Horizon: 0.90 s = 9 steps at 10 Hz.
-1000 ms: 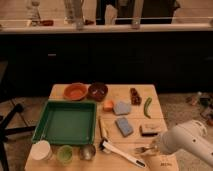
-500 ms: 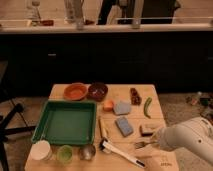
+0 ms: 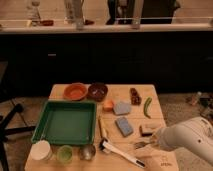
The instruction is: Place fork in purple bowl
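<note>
there, the closed hand [image 3: 154, 142] holds the fork [image 3: 139, 145].

Arm rose slightly at near right. Gripper [image 3: 153, 142], closed, is now over the near right part of the table [image 3: 118, 93], holding the fork [image 3: 139, 145].

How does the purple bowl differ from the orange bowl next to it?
The orange bowl is bright orange; the purple bowl is dark maroon. The orange bowl sits left, the purple bowl right of it. Both are round, shallow, similar in size. The gripper, shut, holds the fork at front right.
</note>
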### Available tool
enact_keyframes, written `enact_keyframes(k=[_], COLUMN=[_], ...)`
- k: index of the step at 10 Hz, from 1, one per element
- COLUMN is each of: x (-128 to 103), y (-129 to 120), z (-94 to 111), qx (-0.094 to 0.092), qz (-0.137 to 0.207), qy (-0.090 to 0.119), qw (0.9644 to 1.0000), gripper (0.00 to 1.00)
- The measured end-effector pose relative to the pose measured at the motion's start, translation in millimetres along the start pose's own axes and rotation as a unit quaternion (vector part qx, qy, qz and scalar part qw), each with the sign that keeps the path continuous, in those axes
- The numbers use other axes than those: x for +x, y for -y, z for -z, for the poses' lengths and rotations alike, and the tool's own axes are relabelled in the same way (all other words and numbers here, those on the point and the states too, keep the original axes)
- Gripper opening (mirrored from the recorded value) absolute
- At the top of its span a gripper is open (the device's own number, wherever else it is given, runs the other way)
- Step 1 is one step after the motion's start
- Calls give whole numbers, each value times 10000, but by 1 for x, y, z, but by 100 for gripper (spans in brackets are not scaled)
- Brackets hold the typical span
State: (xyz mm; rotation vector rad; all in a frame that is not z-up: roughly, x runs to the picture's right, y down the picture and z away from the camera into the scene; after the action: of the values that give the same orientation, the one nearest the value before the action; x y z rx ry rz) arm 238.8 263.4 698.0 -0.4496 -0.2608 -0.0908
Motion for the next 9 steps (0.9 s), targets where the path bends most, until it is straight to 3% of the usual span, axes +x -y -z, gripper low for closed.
enact_keyframes(k=[3,9], x=[-5,-31], y=[9,85], z=[2,7], qx=[101,459], qz=[98,530], qy=[-4,-49], qw=[9999,9975], gripper=[0,0])
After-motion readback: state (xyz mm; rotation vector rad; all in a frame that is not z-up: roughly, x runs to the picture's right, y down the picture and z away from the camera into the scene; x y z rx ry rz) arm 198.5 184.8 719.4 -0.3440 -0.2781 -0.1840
